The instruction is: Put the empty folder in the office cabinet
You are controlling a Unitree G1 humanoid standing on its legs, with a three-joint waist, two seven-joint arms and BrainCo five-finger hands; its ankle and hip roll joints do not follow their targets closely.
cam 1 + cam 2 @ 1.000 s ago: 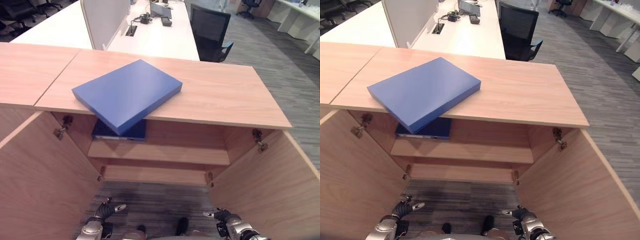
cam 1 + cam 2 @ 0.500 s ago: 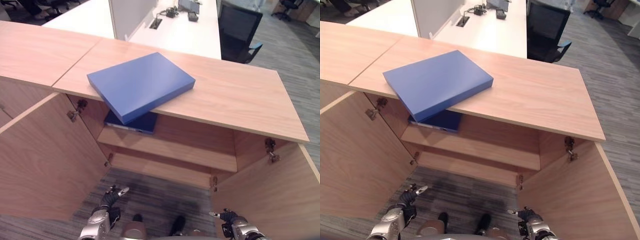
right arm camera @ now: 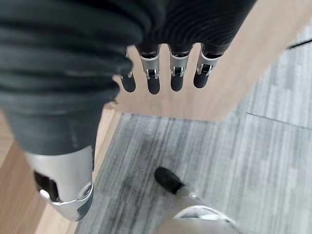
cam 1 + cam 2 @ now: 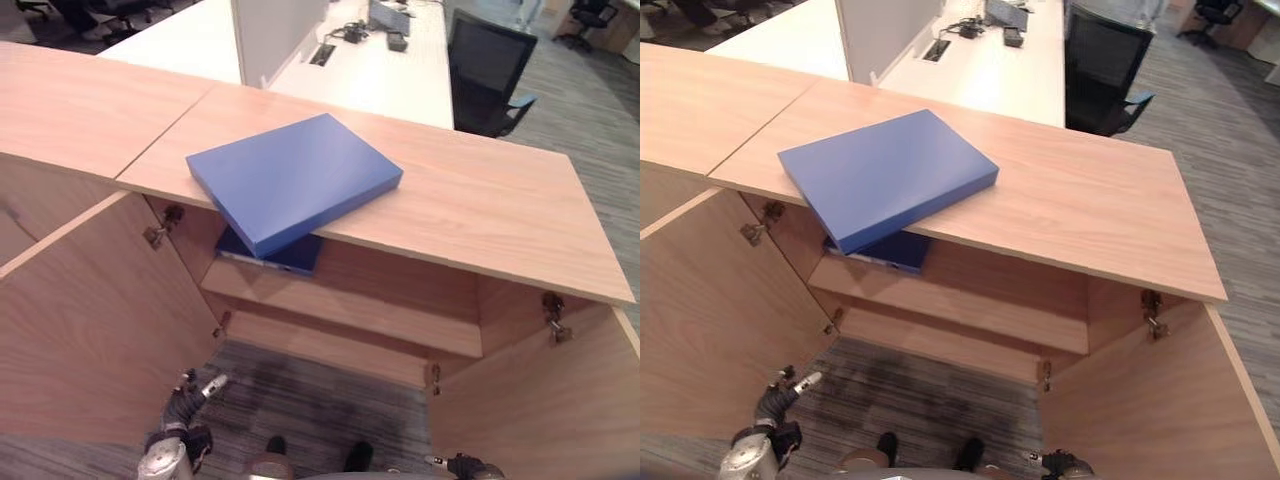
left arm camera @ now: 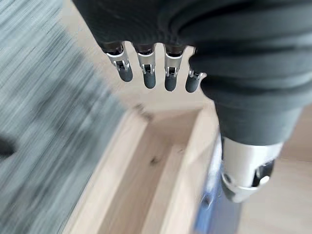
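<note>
A blue folder [image 4: 295,180] lies flat on the wooden cabinet top [image 4: 480,210], turned at an angle, one corner jutting past the front edge. Under it, a darker blue folder [image 4: 275,255] rests on the upper shelf [image 4: 390,315] inside the open cabinet. My left hand [image 4: 188,400] hangs low in front of the left door, fingers [image 5: 146,73] straight and holding nothing. My right hand [image 4: 462,465] hangs low by the right door, fingers [image 3: 165,73] straight and empty too. Both hands are far below the folder.
Both cabinet doors stand open, the left door [image 4: 90,320] and the right door [image 4: 540,400] flanking the opening. A second cabinet top [image 4: 80,100] adjoins on the left. Behind are a white desk [image 4: 380,60] with a divider and a black chair [image 4: 490,70].
The whole picture has shifted, so the camera has moved. The left hand sits a little higher in the view, the right one lower, nearly at the bottom edge. The blue folder lies as before.
</note>
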